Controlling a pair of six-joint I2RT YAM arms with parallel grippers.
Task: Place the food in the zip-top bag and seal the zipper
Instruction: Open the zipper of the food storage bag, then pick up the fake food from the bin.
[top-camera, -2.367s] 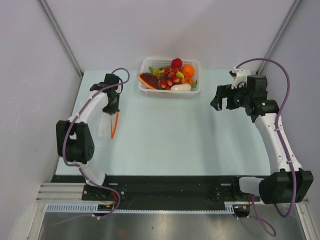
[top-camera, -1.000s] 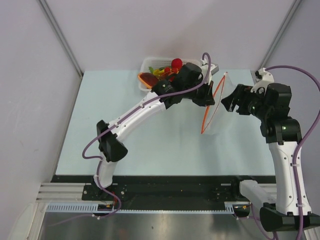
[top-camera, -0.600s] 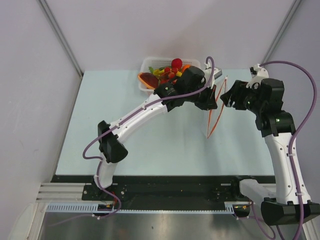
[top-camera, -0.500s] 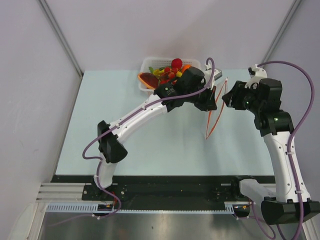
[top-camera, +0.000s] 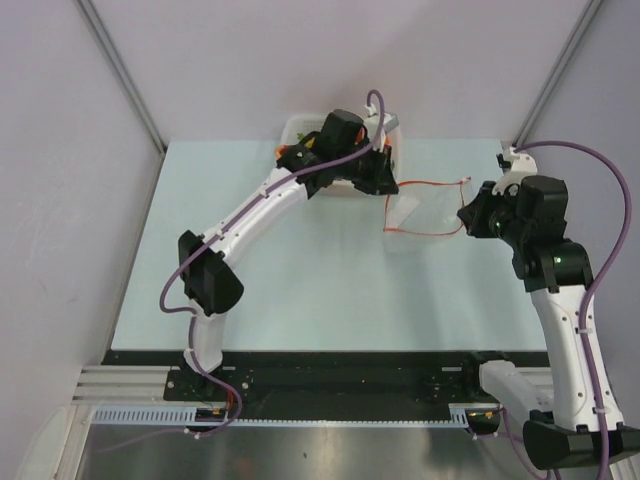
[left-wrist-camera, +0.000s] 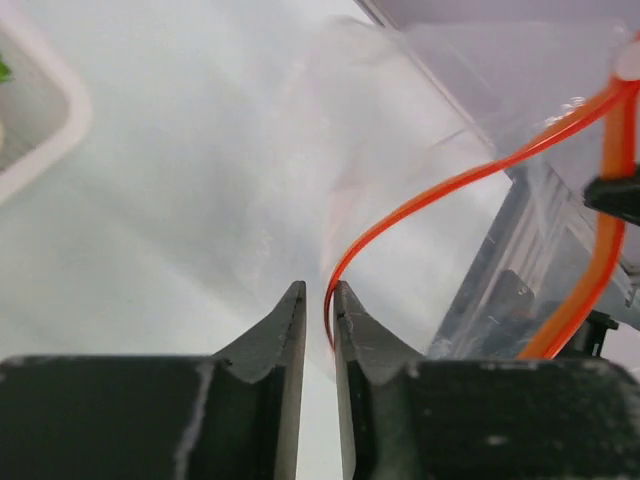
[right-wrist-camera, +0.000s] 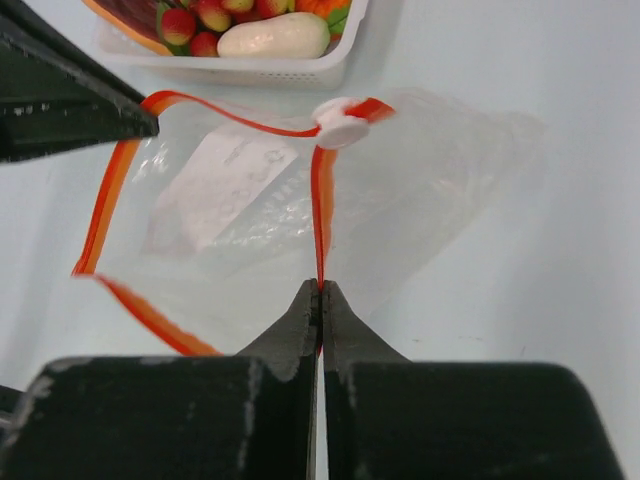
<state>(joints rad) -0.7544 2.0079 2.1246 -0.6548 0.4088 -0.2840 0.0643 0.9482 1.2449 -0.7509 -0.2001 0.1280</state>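
I have the zip-top bag (top-camera: 425, 218) held just right of the white mesh basket (right-wrist-camera: 255, 70), mouth stretched wide so food can drop in. The left gripper (left-wrist-camera: 315, 300) pinches one zipper (right-wrist-camera: 318, 215) lip and the right gripper (right-wrist-camera: 320, 292) is clamped on the opposite lip (white slider (right-wrist-camera: 340, 128) at the end away from the basket). The toy food (right-wrist-camera: 272, 35) sits in the basket; I see none bagged
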